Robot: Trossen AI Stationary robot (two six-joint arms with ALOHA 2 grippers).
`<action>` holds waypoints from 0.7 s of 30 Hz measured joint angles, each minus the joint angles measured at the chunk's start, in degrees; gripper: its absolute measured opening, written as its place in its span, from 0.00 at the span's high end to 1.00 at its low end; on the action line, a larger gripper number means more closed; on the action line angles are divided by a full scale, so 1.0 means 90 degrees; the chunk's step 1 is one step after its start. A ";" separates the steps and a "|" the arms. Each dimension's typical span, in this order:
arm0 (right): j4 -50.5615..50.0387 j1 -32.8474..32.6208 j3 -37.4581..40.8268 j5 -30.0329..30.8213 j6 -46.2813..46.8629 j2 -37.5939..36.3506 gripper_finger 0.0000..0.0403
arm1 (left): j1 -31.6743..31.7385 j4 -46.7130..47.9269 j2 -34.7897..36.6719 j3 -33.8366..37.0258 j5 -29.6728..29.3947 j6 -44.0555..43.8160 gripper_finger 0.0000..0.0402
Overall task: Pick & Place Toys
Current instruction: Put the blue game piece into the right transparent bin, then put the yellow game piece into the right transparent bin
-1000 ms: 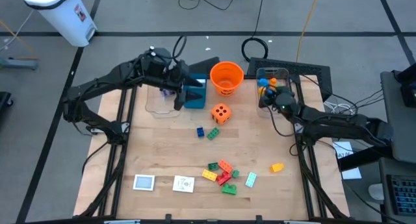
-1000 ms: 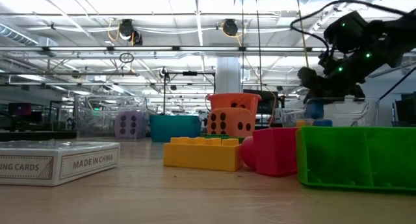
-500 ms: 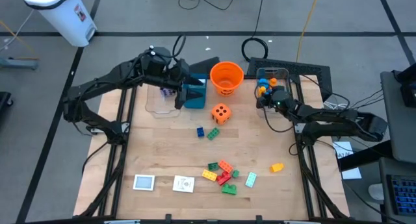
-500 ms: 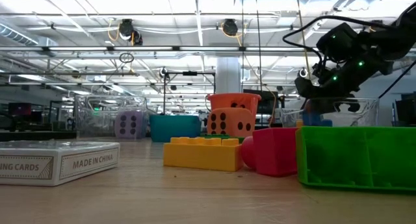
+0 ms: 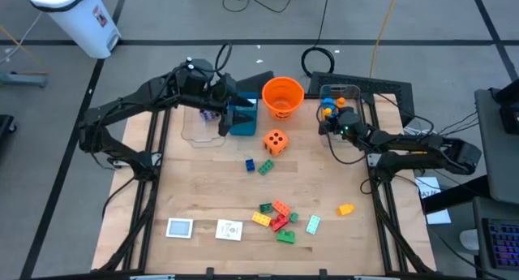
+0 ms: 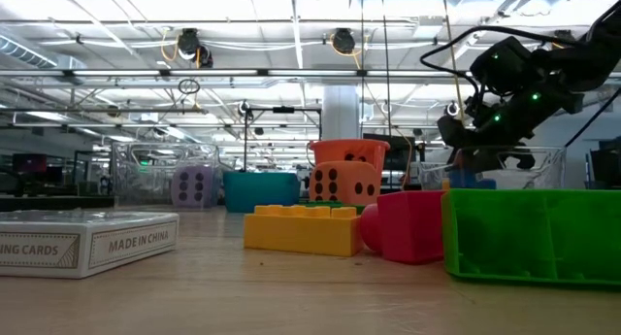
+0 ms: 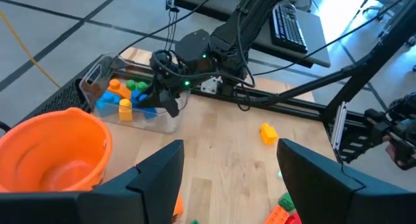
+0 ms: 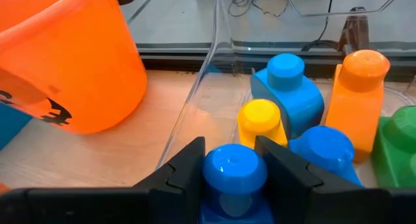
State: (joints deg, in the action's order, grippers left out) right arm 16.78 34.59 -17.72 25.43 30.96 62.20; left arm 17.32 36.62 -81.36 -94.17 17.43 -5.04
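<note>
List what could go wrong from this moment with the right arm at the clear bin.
1. The right gripper has its jaws around a blue brick above the clear bin; released here, it may bounce off the piled bricks.
2. The jaws are low over the pile and could knock the yellow brick.
3. The orange bucket stands close beside the bin; a sideways retreat might clip it.

- We see the right gripper [image 5: 331,122] over the clear bin [image 5: 354,94] of bricks, just right of the orange bucket [image 5: 282,96].
- Left gripper [image 5: 229,115] hangs high, clear of the teal box [image 5: 244,120]; orange die [image 5: 276,142] lies just beyond it.
- Loose bricks [image 5: 277,218] and white cards [image 5: 204,229] lie well apart from both.
</note>
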 joint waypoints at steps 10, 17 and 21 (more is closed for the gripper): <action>0.0010 0.0000 0.0000 0.0000 -0.0040 0.0001 0.67 | 0.0000 0.0000 0.0000 0.0000 0.0002 -0.0032 0.36; 0.0447 -0.0002 -0.0237 -0.0021 -0.0910 -0.0188 0.67 | 0.0000 -0.0002 0.0000 0.0000 0.0002 -0.0034 0.36; 0.0395 -0.0017 -0.0554 -0.0026 -0.1306 -0.0358 0.66 | 0.0000 -0.0002 0.0000 0.0000 0.0003 -0.0029 0.36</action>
State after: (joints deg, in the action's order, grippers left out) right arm 20.33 34.43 -22.70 25.19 19.20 58.98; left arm 17.32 36.60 -81.36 -94.17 17.46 -5.30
